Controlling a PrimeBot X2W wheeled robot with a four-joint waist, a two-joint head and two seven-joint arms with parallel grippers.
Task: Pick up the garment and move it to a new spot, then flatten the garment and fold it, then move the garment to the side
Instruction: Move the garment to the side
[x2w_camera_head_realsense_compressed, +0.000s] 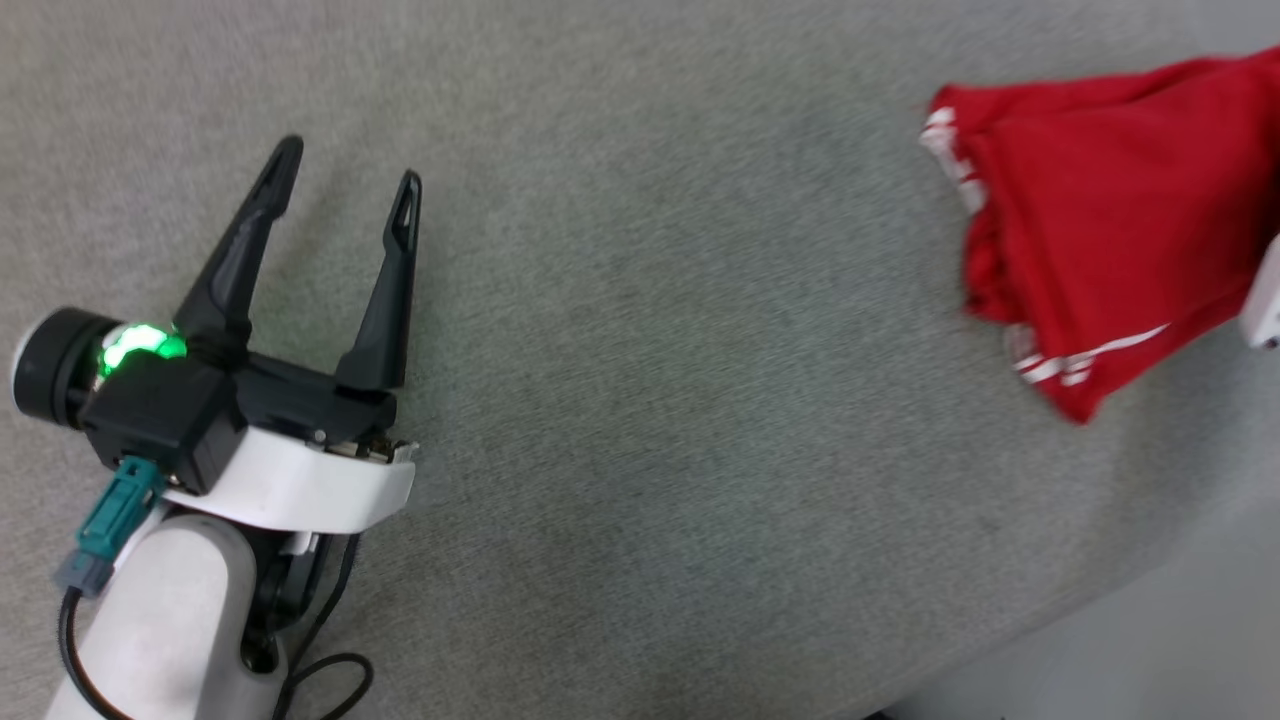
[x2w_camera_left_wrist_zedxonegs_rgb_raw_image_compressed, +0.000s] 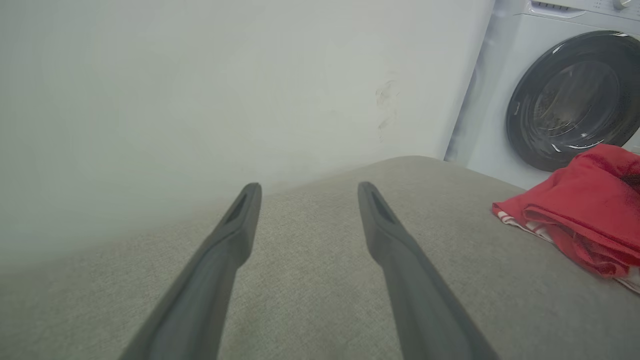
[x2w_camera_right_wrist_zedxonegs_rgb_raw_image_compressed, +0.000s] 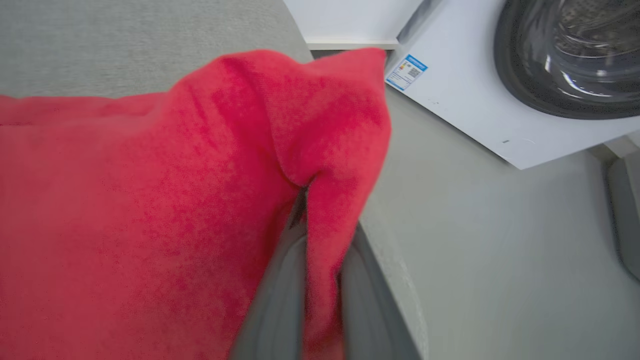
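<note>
The red garment (x2w_camera_head_realsense_compressed: 1100, 220) lies bunched at the far right of the grey cloth-covered surface (x2w_camera_head_realsense_compressed: 640, 400), with red-white striped trim showing along its left and lower edges. Its lettering and number are hidden. My left gripper (x2w_camera_head_realsense_compressed: 349, 165) stands open and empty at the left, well apart from the garment (x2w_camera_left_wrist_zedxonegs_rgb_raw_image_compressed: 575, 210). In the left wrist view the left gripper (x2w_camera_left_wrist_zedxonegs_rgb_raw_image_compressed: 308, 187) points at bare grey cloth. My right gripper (x2w_camera_right_wrist_zedxonegs_rgb_raw_image_compressed: 320, 250) is shut on a fold of the garment (x2w_camera_right_wrist_zedxonegs_rgb_raw_image_compressed: 150, 200), whose red cloth wraps over the fingertips.
A white washing machine (x2w_camera_left_wrist_zedxonegs_rgb_raw_image_compressed: 570, 95) with a dark round door stands beyond the surface's right end, also visible from the right wrist as the washing machine (x2w_camera_right_wrist_zedxonegs_rgb_raw_image_compressed: 500, 85). A pale wall (x2w_camera_left_wrist_zedxonegs_rgb_raw_image_compressed: 200, 90) rises behind the surface. The surface's edge (x2w_camera_head_realsense_compressed: 1050, 610) runs across the lower right.
</note>
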